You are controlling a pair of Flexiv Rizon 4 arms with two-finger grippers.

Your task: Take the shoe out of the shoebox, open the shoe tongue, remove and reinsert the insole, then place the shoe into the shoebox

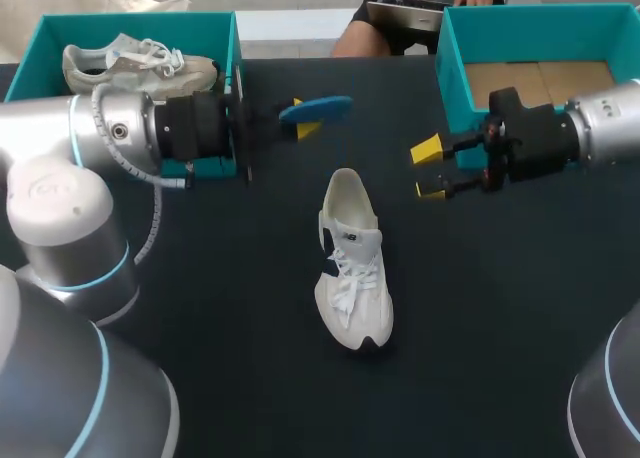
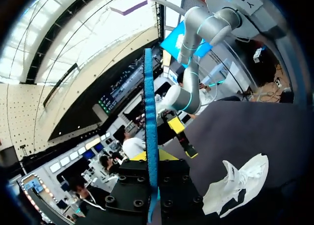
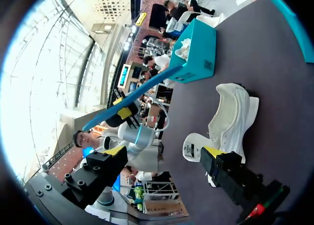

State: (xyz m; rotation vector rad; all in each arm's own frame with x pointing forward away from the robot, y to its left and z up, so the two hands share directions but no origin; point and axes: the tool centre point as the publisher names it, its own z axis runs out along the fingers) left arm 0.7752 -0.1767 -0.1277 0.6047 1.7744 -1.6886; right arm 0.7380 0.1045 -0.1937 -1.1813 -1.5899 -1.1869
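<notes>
in the head view the left gripper [image 1: 300, 120] is pinching the blue insole [image 1: 318, 108] at upper middle, the right gripper [image 1: 430, 168] is hanging wide and empty at centre right, and the white shoe [image 1: 352, 263] is lying unheld at centre. in the left wrist view the blue insole [image 2: 149, 112] is sitting edge-on in that grip, so it is risking a buckle on reinsertion; in the right wrist view the white shoe [image 3: 233, 112] is lying ahead of the right gripper [image 3: 164, 151], free to slide.

Only a little text can be read for certain. The white shoe [image 1: 352, 268] has a small dark label [image 1: 351, 237] on its tongue, which reads "NB". In the right wrist view the teal shoebox [image 3: 196, 53] carries a small dark mark [image 3: 208, 65] on its side wall, which is not legible.
</notes>
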